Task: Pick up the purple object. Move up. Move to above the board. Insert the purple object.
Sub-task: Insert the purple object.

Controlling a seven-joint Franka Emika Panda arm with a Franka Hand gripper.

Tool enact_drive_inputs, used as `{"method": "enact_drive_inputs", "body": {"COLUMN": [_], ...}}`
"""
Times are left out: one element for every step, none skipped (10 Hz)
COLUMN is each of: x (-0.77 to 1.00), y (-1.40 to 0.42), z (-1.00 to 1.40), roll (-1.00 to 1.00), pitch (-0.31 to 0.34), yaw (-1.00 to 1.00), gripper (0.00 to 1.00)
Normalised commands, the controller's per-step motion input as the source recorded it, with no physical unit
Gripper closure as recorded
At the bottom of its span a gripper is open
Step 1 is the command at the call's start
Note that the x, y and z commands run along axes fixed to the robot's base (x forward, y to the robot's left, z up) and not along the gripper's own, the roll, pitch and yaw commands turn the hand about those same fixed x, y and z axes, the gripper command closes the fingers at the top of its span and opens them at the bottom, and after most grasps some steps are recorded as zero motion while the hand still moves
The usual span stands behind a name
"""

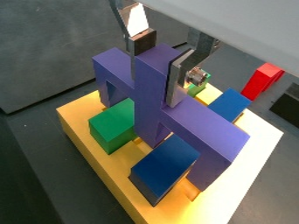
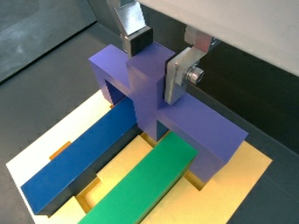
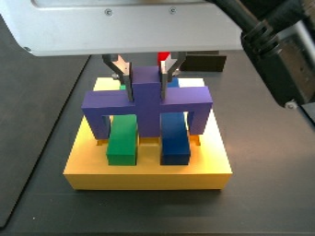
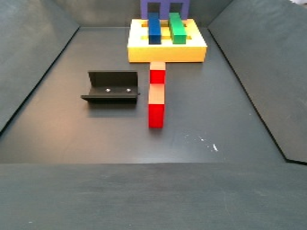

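Note:
The purple object point(image 3: 145, 100) is held upright just above the yellow board point(image 3: 147, 171), its legs down over the board's far side. It shows in both wrist views point(image 1: 152, 96) point(image 2: 146, 83) and at the far end of a side view point(image 4: 167, 7). My gripper point(image 3: 145, 70) is straight above it, with its silver fingers point(image 1: 177, 80) on either side of the raised central stem and closed against it. The board also shows in the other views point(image 1: 82, 127) point(image 2: 41, 153) point(image 4: 168, 54). The gripper point(image 1: 159, 63) point(image 2: 158, 61) holds the stem near its top.
A green block point(image 3: 122, 138) and a blue bar point(image 3: 175, 138) lie in the board's slots under the purple crossbar. On the floor in front of the board stand a red-and-tan upright block point(image 4: 157, 94) and the black fixture point(image 4: 110, 88).

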Motion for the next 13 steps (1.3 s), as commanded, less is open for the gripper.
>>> {"method": "enact_drive_inputs", "body": {"x": [0.0, 0.06, 0.07, 0.04, 0.0, 0.02, 0.05, 0.04, 0.0, 0.0, 0.0, 0.03, 0.0], "y": [0.0, 0.0, 0.0, 0.0, 0.04, 0.12, 0.05, 0.03, 0.0, 0.0, 0.0, 0.03, 0.01], "z": [-0.2, -0.26, -0.26, -0.22, -0.18, -0.07, -0.03, -0.05, -0.21, -0.3, -0.25, -0.22, -0.26], "roll": [-0.02, -0.08, -0.12, -0.13, -0.11, -0.01, 0.0, 0.0, 0.0, -0.1, -0.16, -0.17, -0.16], "pitch": [-0.059, -0.07, -0.076, -0.076, -0.051, 0.0, 0.0, 0.0, -0.02, -0.08, -0.064, -0.033, -0.06], "yaw": [0.0, 0.0, 0.0, 0.0, 0.0, -0.04, -0.03, -0.03, -0.07, -0.12, -0.1, -0.16, -0.15], "gripper": [1.0, 1.0, 1.0, 1.0, 1.0, 1.0, 1.0, 1.0, 1.0, 1.0, 1.0, 1.0, 1.0]}}
